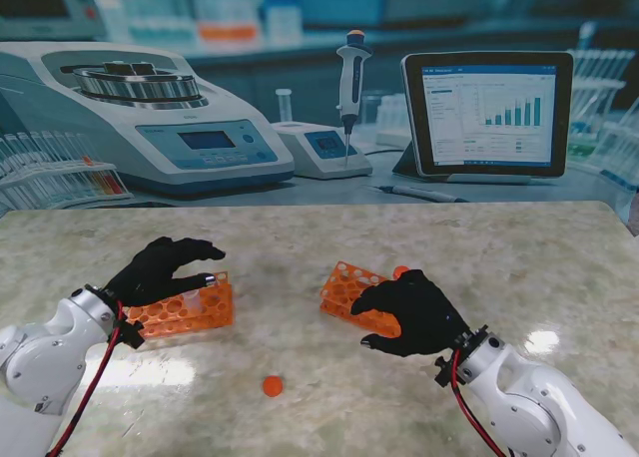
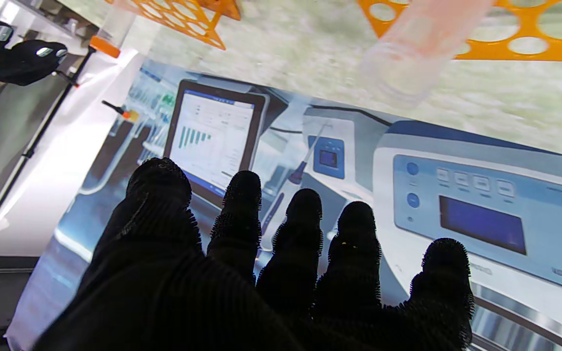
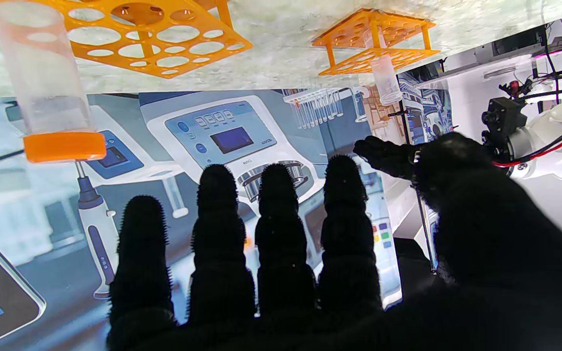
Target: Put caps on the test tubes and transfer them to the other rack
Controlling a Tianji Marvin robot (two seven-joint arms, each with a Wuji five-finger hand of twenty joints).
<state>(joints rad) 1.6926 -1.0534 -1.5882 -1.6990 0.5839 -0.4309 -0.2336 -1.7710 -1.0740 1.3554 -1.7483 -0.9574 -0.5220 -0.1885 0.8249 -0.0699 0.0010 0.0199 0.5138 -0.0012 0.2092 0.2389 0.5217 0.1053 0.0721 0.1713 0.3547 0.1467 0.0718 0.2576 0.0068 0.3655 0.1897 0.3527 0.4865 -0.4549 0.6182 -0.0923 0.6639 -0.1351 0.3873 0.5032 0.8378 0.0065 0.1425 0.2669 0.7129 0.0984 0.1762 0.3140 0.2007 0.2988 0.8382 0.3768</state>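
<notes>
Fingers spread and empty on left hand (image 1: 160, 267) and right hand (image 1: 414, 312), each half-hiding an orange rack (image 1: 190, 312).

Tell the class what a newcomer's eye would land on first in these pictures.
Two orange racks stand out on the pale table: the left rack under the black left hand, the right rack partly under the right hand. A loose orange cap lies nearer to me, between the arms. The right wrist view shows a capped tube in the near rack and an uncapped tube in the far one.
</notes>
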